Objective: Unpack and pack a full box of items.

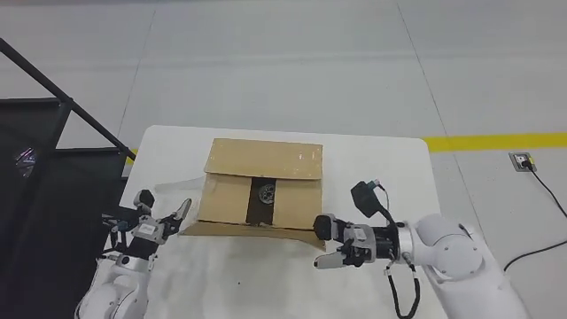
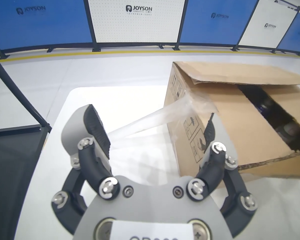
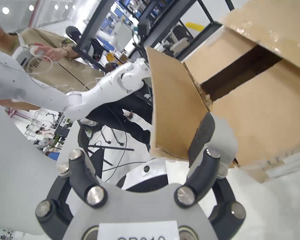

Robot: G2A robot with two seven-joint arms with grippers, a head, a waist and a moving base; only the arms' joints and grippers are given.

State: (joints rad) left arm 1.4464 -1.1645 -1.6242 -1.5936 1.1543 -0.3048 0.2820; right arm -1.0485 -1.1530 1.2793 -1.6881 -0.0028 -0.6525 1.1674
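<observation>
left tool: released, fingers spread wide; sits at the lower left of the top view, just off the box's left corner.
clear tape: a strip stretched from the box's near upper corner across past the pad of one left-tool finger — contact cannot be told.
right tool: also released, fingers apart; lower middle-right of the top view, at the right end of the box's front flap.
front flap: folded outward from the box; in the right wrist view its edge lies just beside one finger — contact cannot be told.
box: brown cardboard, centre of the top view, standing on the tabletop between the two tools; its top flaps are partly folded in, leaving a dark gap down the middle.
contents: dark items show through that gap — too hidden to name.
tabletop: white, with rounded corners, in the lower half of the top view.
</observation>
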